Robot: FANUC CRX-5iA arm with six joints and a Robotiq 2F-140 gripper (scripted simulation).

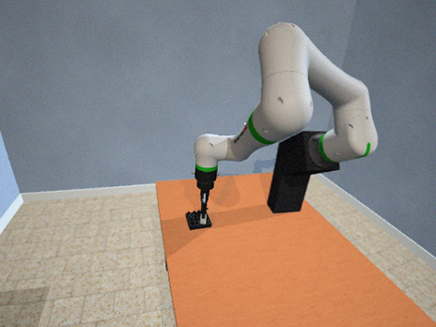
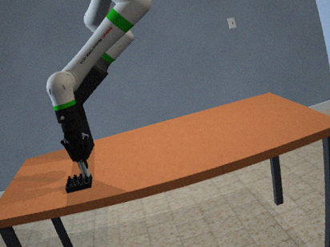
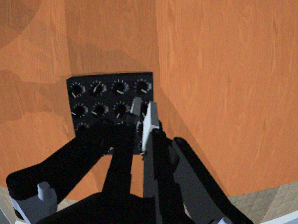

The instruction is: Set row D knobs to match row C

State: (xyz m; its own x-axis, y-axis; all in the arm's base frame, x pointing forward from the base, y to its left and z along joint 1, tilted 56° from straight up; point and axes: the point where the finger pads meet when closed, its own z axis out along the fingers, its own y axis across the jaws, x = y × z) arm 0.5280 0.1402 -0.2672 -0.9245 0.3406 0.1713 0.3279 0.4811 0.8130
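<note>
The black knob box stands flat on the table, its knobs in a four-by-four grid. My gripper points down over the box, its fingers close together. In the wrist view the fingertips stand on either side of a knob in the rightmost column, second from the top, and look shut on it; its line is hidden. The top-row knobs show in the wrist view. The fingers cover much of the lower rows. The printed names are too small to read.
The orange table carries the box near one end. The robot's black pedestal stands at the back of the table in the top view. The arm reaches over the table, and its shadow falls around the box.
</note>
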